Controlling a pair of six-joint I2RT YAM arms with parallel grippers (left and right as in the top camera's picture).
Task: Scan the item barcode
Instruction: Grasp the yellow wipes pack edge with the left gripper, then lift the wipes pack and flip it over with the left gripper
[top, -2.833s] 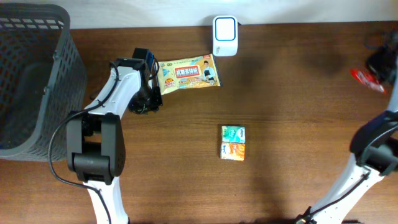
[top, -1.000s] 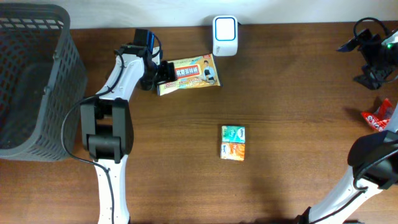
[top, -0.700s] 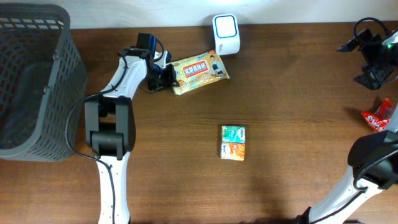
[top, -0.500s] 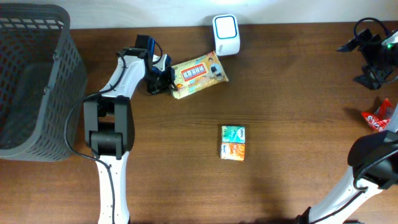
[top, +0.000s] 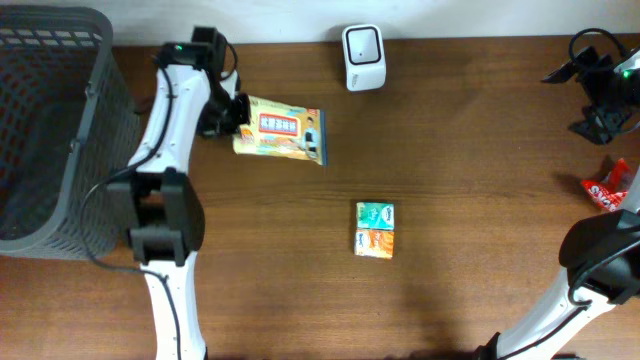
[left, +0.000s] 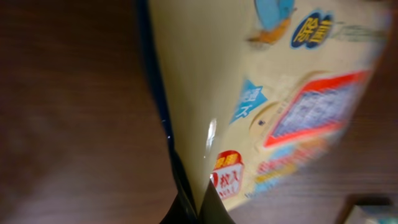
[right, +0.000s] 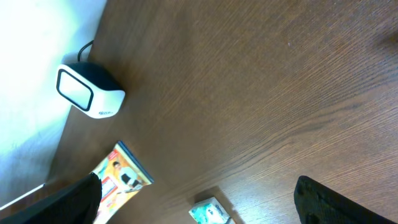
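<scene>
1. Half a second ago the snack packet (top: 280, 131) lay tilted close under the scanner (top: 361, 57). Now it sits farther from the scanner, turned the other way, and has travelled with the left gripper (top: 236, 117) toward the basket (top: 60, 215).
2. A second ago the left gripper's fingers stood apart at the packet's edge; now they are pressed together on it.
3. The left gripper pinches the packet by its near end. In the left wrist view the packet (left: 261, 93) fans out from the dark fingertips at the bottom of the frame, printed face showing. Whether it is clear of the table (top: 470, 280) cannot be told.
4. The packet stretches away from the left gripper on the side opposite the basket. The scanner stands beyond the packet's far end and is not touching it.
5. The right gripper (top: 575, 100) has its fingers spread wide with nothing between them, well apart from the packet. It sits where it was a second ago.
6. Count: one snack packet, one scanner, one basket, one green-and-orange box (top: 375, 229), one red wrapper (top: 606, 186) just beside the right arm.
</scene>
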